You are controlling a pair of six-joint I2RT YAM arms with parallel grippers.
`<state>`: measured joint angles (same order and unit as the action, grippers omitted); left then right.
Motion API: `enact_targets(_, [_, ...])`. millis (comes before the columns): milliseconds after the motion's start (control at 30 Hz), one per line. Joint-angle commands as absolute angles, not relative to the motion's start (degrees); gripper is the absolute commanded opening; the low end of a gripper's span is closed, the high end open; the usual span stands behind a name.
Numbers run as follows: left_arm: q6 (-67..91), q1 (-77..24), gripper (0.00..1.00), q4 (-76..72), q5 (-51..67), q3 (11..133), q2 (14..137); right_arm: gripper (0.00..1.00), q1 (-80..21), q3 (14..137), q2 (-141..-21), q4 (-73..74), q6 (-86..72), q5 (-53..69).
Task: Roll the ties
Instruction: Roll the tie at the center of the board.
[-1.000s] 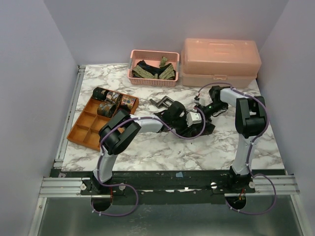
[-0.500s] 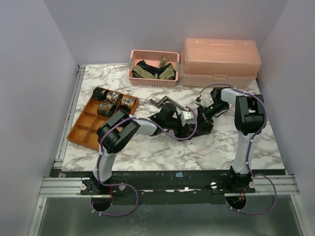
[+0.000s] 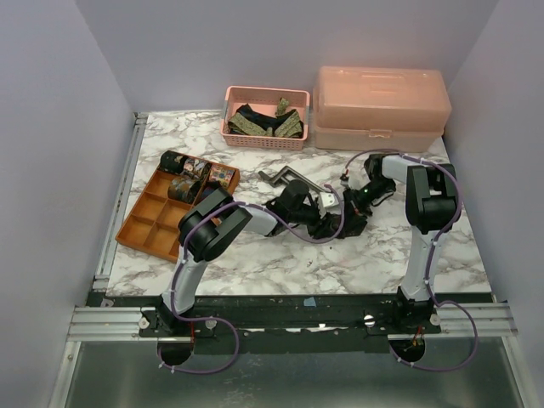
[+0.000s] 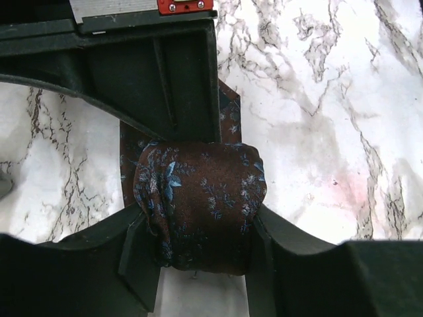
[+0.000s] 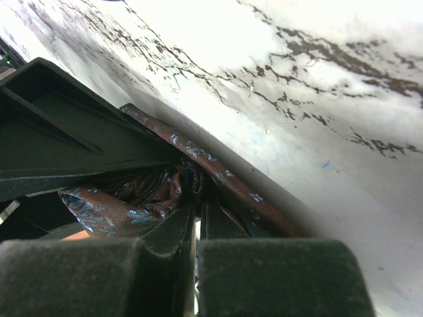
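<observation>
While the left gripper [image 4: 198, 261] clamps the dark brown floral fabric tie coil [image 4: 198, 205] and the right gripper [image 5: 196, 198] pinches its tail [image 5: 221, 177] shut, uneven pulling could unravel the roll.

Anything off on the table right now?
Only the grey crank-shaped metal bar, lying loose on the marble table in front of the pink basket; it isn't a tie. Nothing spilled or damaged: the coiled brown tie sits squarely in the left gripper.
</observation>
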<state>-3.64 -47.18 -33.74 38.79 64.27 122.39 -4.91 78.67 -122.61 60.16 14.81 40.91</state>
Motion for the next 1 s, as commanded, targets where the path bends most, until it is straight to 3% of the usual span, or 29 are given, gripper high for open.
enact_targets(0, [-9.49,-47.81,0.19,-24.52,32.60,62.41,121.48,0.06,-5.28,80.20,-124.30,53.30,17.11,30.74])
enact_targets(200, [-15.23,-48.14,0.11,-15.58,26.60,59.93,118.92,0.50,-2.22,85.49,-120.87,65.16,17.95,39.95])
enact_targets(267, [-15.57,-48.32,0.11,-13.17,25.58,60.63,119.05,0.59,-1.59,85.72,-119.94,69.06,19.32,44.56])
enact_targets(400, [-15.91,-48.95,0.11,-10.45,24.52,62.32,119.55,0.69,-1.92,83.85,-119.26,72.96,20.84,53.21])
enact_targets(567, [-15.58,-49.31,0.12,-8.62,24.39,64.46,120.30,0.71,-3.67,83.15,-120.82,72.31,20.42,55.52])
enact_targets(633, [-15.32,-49.33,0.13,-7.94,24.43,65.06,120.56,0.68,-4.20,83.65,-121.50,71.79,20.12,54.44])
enact_targets(667, [-15.18,-49.39,0.14,-7.68,24.63,65.25,120.58,0.61,-4.42,83.78,-121.91,71.10,19.91,53.05])
enact_targets(733, [-14.69,-49.37,0.20,-7.71,25.24,65.30,120.35,0.38,-4.48,83.26,-122.77,68.72,19.45,48.18])
enact_targets(833, [-13.25,-48.85,0.42,-10.28,29.00,64.48,119.28,0.04,-4.27,82.15,-124.71,65.69,20.66,40.14])
enact_targets(900, [-11.69,-48.07,0.54,-14.57,33.20,63.46,118.43,0.00,-3.66,81.79,-125.60,63.18,21.13,36.76])
enact_targets(967, [-10.31,-47.89,0.60,-18.58,35.41,63.57,118.13,0.00,-3.09,82.35,-126.50,61.99,21.77,35.19])
